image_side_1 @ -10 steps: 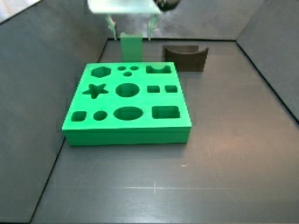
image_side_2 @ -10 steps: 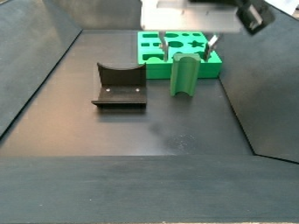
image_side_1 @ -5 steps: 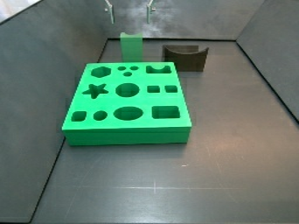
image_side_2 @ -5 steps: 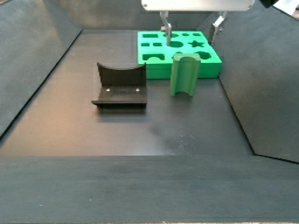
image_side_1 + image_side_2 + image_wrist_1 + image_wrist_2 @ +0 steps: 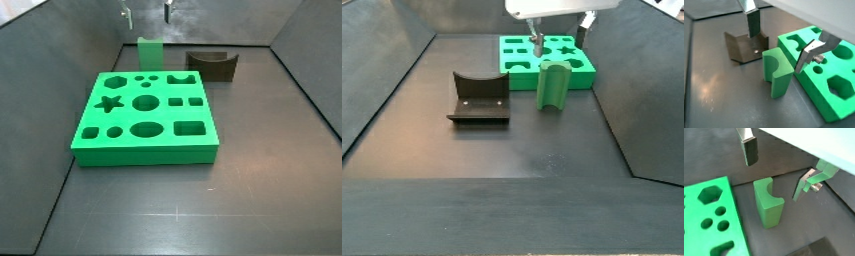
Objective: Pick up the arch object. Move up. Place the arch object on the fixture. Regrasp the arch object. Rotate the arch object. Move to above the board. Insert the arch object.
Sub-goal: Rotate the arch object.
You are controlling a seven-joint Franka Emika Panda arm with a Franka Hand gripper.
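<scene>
The arch object [image 5: 150, 52] is a small green block standing upright on the floor between the board [image 5: 144, 140] and the fixture [image 5: 213, 66]. Its curved notch shows in both wrist views [image 5: 777, 75] [image 5: 767, 205]. My gripper [image 5: 147, 22] hangs above it, open and holding nothing; in a side view the gripper [image 5: 561, 42] sits just over the block's top [image 5: 553, 85]. In both wrist views the fingers [image 5: 753, 22] [image 5: 749, 150] stand wide apart, clear of the block. The dark brown fixture [image 5: 478, 98] [image 5: 743, 47] has nothing on it.
The big green board [image 5: 543, 58] [image 5: 827, 75] [image 5: 711, 220] lies right beside the arch object. Dark walls close in the floor at the back and along both sides [image 5: 80, 40].
My gripper has risen from down around the arch object to well above it, then turned at about the same height. The arch object, fixture and board have stayed put.
</scene>
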